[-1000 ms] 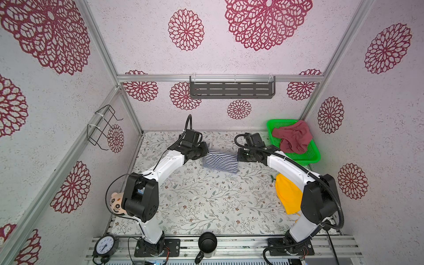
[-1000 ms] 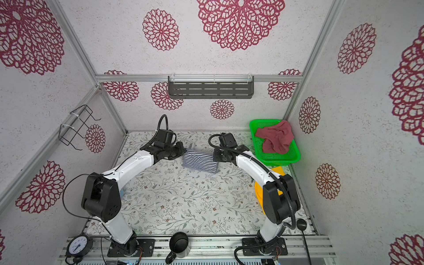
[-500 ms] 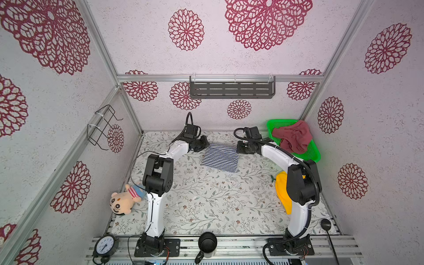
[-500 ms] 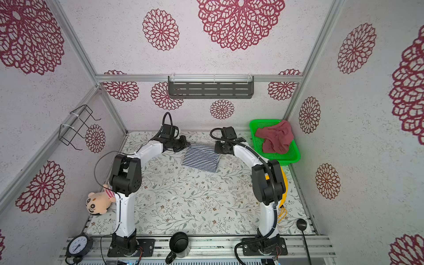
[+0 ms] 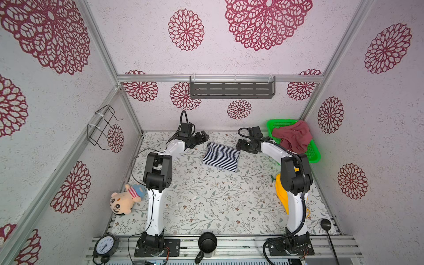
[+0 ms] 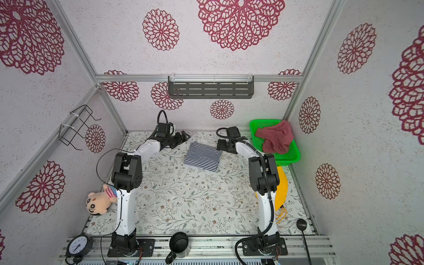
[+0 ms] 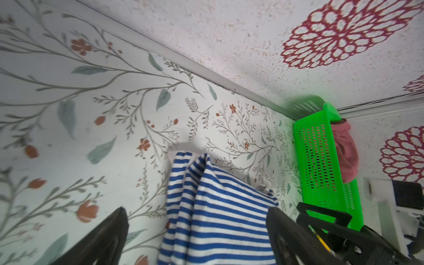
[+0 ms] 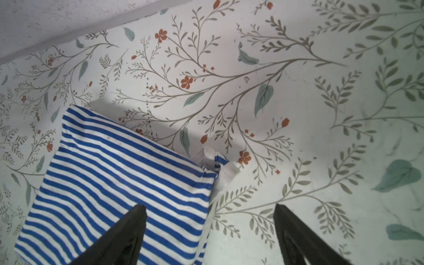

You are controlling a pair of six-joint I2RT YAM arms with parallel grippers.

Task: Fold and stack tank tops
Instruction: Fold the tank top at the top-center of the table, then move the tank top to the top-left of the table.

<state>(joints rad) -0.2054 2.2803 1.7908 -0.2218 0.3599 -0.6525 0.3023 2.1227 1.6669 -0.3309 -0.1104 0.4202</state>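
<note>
The striped tank top (image 5: 221, 156) (image 6: 203, 159) lies folded in a flat rectangle on the floral table near the back. My left gripper (image 5: 204, 136) (image 6: 184, 136) hangs just off its far left corner, open and empty. My right gripper (image 5: 239, 145) (image 6: 220, 145) sits by its far right corner, also open. In the left wrist view the striped cloth (image 7: 213, 206) lies beneath the spread left gripper (image 7: 196, 210). In the right wrist view the right gripper (image 8: 209, 206) straddles the cloth's edge (image 8: 114, 179). The maroon tank top (image 5: 293, 137) (image 6: 275, 137) (image 7: 346, 151) is crumpled in the green basket (image 5: 270, 124) (image 6: 252, 125).
A yellow cloth (image 5: 283, 195) lies behind the right arm. A plush toy (image 5: 125, 199) rests at the left edge. A black mug (image 5: 207, 241), a clock (image 5: 105, 246) and a black ladle (image 5: 325, 224) line the front. A grey shelf (image 5: 231, 87) hangs on the back wall.
Both grippers carried the striped tank top toward the back, then opened and let go. It now lies flat, and both grippers have drawn slightly away from its corners.
</note>
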